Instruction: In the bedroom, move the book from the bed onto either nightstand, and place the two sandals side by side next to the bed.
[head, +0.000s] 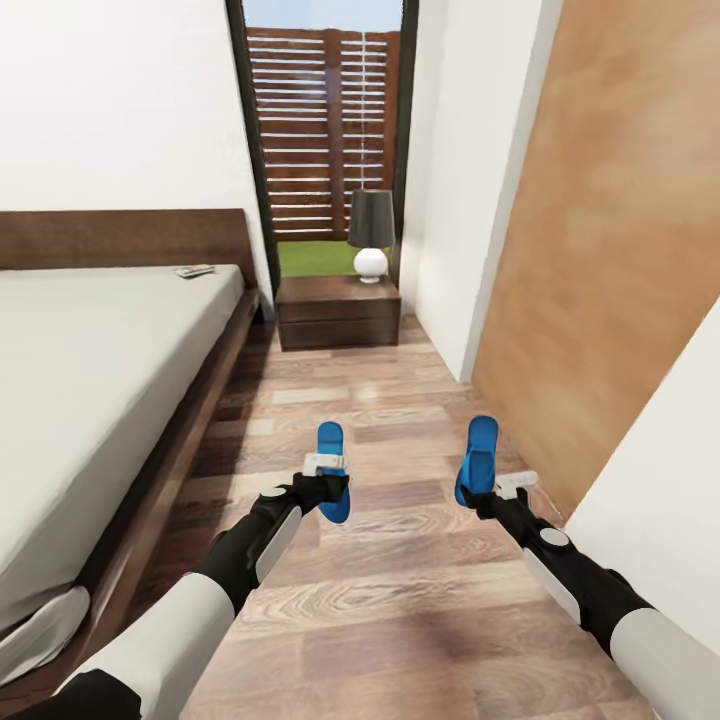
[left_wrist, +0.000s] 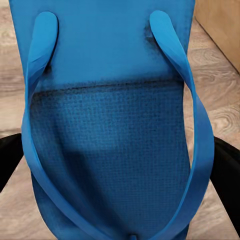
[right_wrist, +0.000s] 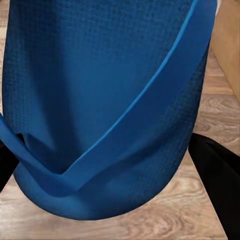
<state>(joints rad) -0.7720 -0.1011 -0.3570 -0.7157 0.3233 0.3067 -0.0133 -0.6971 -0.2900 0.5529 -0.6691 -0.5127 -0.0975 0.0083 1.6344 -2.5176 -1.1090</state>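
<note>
A strip of wood-plank floor (head: 380, 590) runs open between the bed (head: 100, 400) and the white wall (head: 460, 200), ending at the nightstand (head: 338, 312) by the headboard corner. The left gripper (head: 328, 487) clenches one blue sandal (head: 331, 470), the right gripper (head: 484, 497) the other sandal (head: 477, 458), both held above the floor. The book (head: 194, 270) lies at the mattress's far corner.

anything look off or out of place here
Yes: both blue sandals are off the floor, one in the left gripper and one in the right gripper, not side by side by the bed. The book lies on the mattress.
</note>
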